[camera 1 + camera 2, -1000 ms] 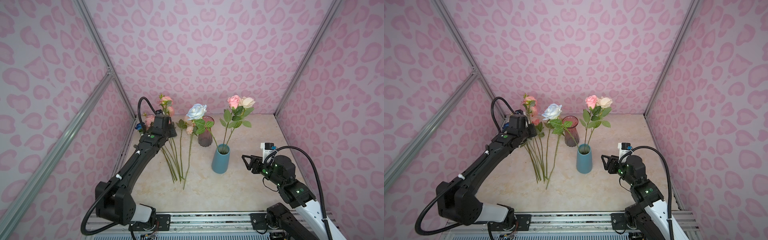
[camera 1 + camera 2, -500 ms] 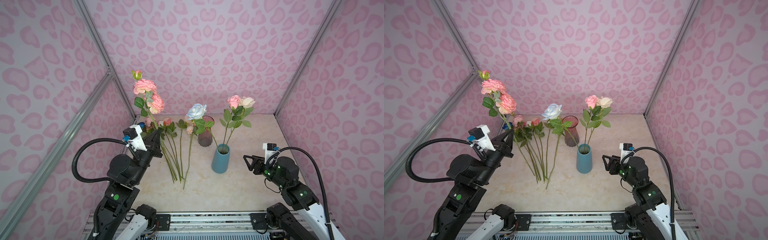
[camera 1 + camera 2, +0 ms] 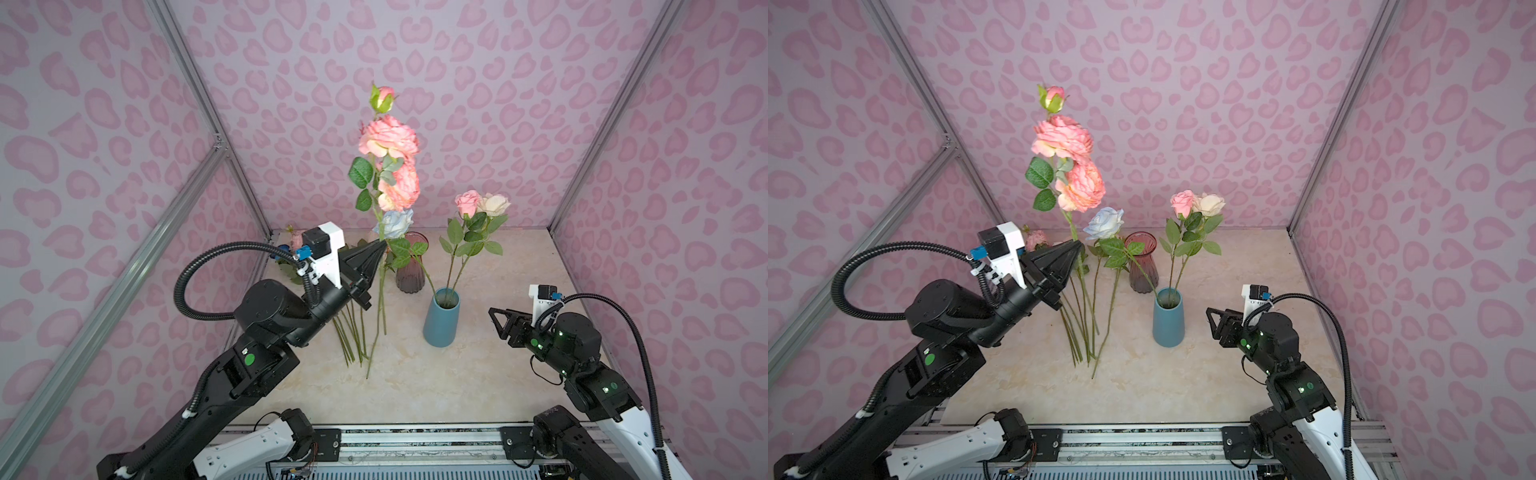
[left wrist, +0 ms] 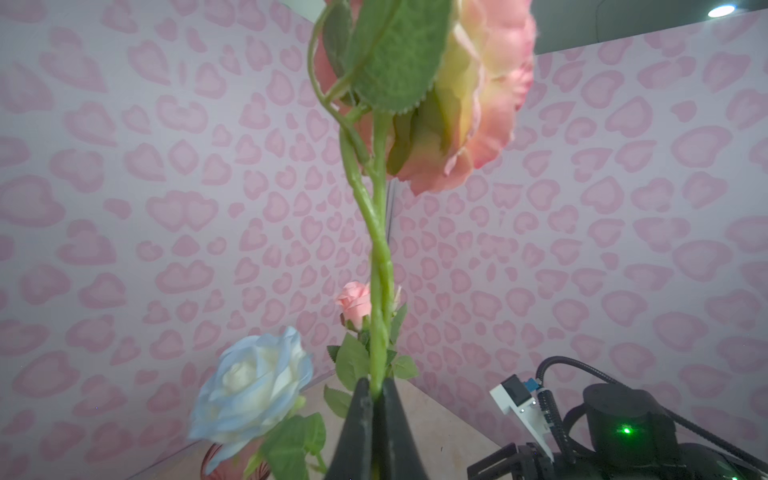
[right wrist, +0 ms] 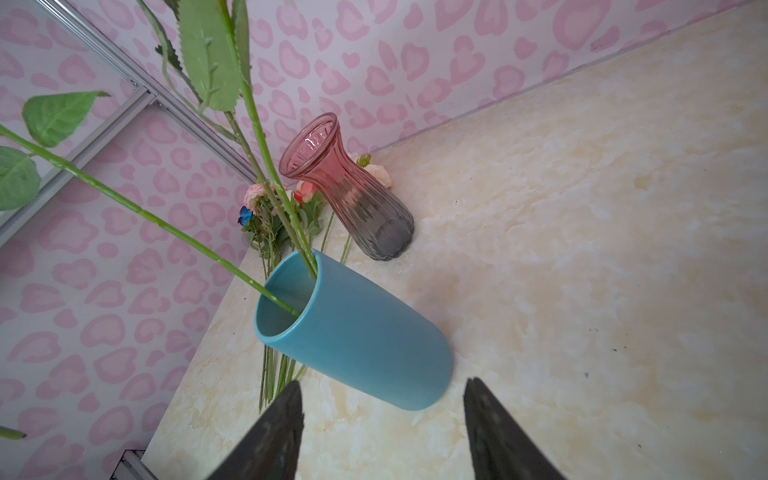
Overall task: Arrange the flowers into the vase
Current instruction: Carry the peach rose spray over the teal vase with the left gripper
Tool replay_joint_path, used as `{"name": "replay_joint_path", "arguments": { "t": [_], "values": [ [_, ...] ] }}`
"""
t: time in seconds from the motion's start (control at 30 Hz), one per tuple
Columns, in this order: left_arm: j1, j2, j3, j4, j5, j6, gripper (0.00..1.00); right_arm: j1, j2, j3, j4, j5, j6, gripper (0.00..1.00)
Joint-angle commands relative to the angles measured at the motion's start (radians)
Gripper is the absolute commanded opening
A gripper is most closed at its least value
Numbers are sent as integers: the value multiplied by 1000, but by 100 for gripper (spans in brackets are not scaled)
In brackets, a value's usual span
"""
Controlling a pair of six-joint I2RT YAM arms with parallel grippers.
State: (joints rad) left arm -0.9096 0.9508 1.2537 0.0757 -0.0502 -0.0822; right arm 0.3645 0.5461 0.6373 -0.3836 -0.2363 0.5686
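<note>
My left gripper [image 3: 383,244] [image 3: 1079,249] [image 4: 376,384] is shut on the green stem of a peach-pink rose spray [image 3: 390,139] [image 3: 1065,139] [image 4: 478,104]. The spray stands upright in the air, left of the blue vase [image 3: 441,320] [image 3: 1168,320] [image 5: 365,336]. In that vase stand a pink rose [image 3: 467,203], a cream rose [image 3: 495,203] and a leaning pale-blue rose [image 3: 395,222] [image 4: 249,382]. More flowers [image 3: 353,336] [image 3: 1081,332] lie on the table behind my left arm. My right gripper [image 3: 495,318] [image 3: 1212,316] [image 5: 384,382] is open and empty, just right of the vase.
A red-to-grey ribbed glass vase [image 3: 409,268] [image 3: 1143,268] [image 5: 353,203] stands empty behind the blue one. Pink patterned walls close in the back and both sides. The marble table [image 3: 511,266] lies bare on the right. A metal rail [image 3: 415,440] runs along the front edge.
My left arm lifted the peach-pink spray off the pile at the back left and carried it right, toward the blue vase. The right gripper has barely moved.
</note>
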Motion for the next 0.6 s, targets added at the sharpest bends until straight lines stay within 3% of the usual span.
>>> {"name": "replay_joint_path", "arguments": {
  "t": [0.0,0.3,0.57],
  "values": [
    [-57,86,36,208,-57,85,4,0,1,5,12,12,4,63],
    [-131,360,139,451,-80,81,4,1,8,12,15,16,-10,63],
    [-139,554,149,565,-219,120,4,1,11,19,15,2,-22,64]
  ]
}}
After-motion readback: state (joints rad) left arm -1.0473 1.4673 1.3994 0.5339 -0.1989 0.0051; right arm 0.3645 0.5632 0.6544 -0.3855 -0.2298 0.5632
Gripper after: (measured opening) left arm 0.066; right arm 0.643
